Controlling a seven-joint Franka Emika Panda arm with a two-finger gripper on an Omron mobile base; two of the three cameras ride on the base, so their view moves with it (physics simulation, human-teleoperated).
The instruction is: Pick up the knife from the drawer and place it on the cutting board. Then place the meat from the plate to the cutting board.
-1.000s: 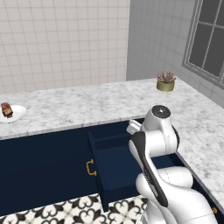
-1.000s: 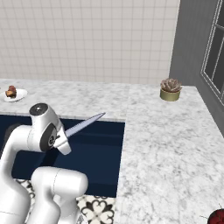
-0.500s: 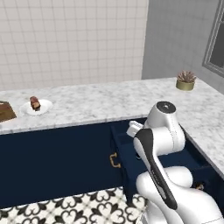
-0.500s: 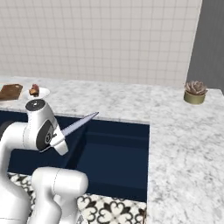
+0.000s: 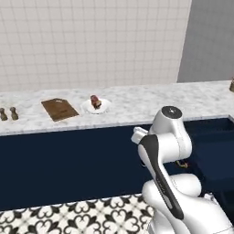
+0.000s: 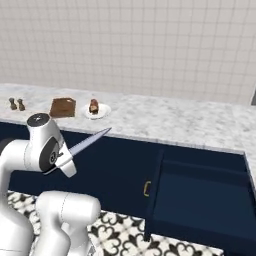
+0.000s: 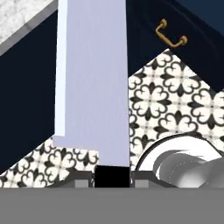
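My gripper point(image 7: 112, 178) is shut on the black handle of the knife point(image 7: 94, 78), whose broad silver blade runs up the hand view. From the right base the knife point(image 6: 90, 142) juts up and to the right out of the gripper point(image 6: 64, 161), in front of the navy cabinets. The brown cutting board point(image 6: 63, 106) lies on the marble counter to the far left, with nothing on it. Just right of it sits the white plate point(image 6: 98, 112) with the meat point(image 6: 93, 105) on it. The drawer point(image 6: 200, 192) stands open at the right. Board point(image 5: 60, 109), plate point(image 5: 101, 108) and meat point(image 5: 95, 101) lie beyond my arm.
Two small brown shakers point(image 6: 17, 104) stand left of the board. The drawer's brass handle point(image 6: 146, 188) sticks out over the patterned tile floor point(image 6: 125, 232). A potted plant point(image 5: 231, 85) sits at the right edge of the counter. White tiled wall runs behind the counter.
The whole picture has shifted right as the base drove left along the counter; board, plate and shakers have come into view. The knife stays held the same way.
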